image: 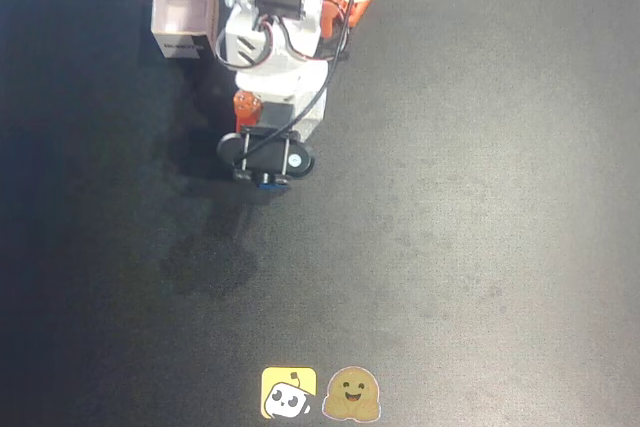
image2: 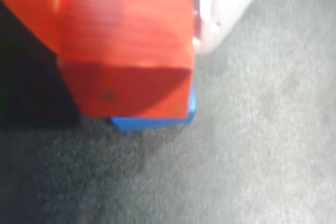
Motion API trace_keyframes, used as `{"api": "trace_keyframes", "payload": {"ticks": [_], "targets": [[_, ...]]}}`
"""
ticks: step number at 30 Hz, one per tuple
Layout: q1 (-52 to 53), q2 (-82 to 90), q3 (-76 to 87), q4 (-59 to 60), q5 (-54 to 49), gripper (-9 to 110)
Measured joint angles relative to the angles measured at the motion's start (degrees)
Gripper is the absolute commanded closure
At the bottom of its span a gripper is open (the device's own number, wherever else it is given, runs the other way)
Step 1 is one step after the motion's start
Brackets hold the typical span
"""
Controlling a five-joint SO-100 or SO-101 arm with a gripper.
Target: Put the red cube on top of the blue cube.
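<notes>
Wrist view: red cube (image2: 126, 51) filling upper left of frame, pinched in hand (image2: 131, 3), sitting over blue cube (image2: 152, 121); contact unclear. Overhead: blue sliver (image: 266, 183) under arm, upper centre of dark counter (image: 480, 247). White box (image: 184, 15) upper left.

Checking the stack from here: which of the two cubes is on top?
The red cube is on top; in the wrist view only a thin strip of the blue cube shows beneath its lower edge.
</notes>
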Motion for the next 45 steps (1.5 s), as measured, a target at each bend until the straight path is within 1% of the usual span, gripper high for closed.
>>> {"api": "trace_keyframes", "payload": {"ticks": [12,22,32,45], "targets": [[0.0,-0.8,2.5,-3.0,0.5,93],[0.0,-0.3,3.2,-1.8,0.5,93],[0.0,2.5,4.4,-0.5,0.5,88],[0.0,2.8,5.4,-1.1,0.5,85]]}}
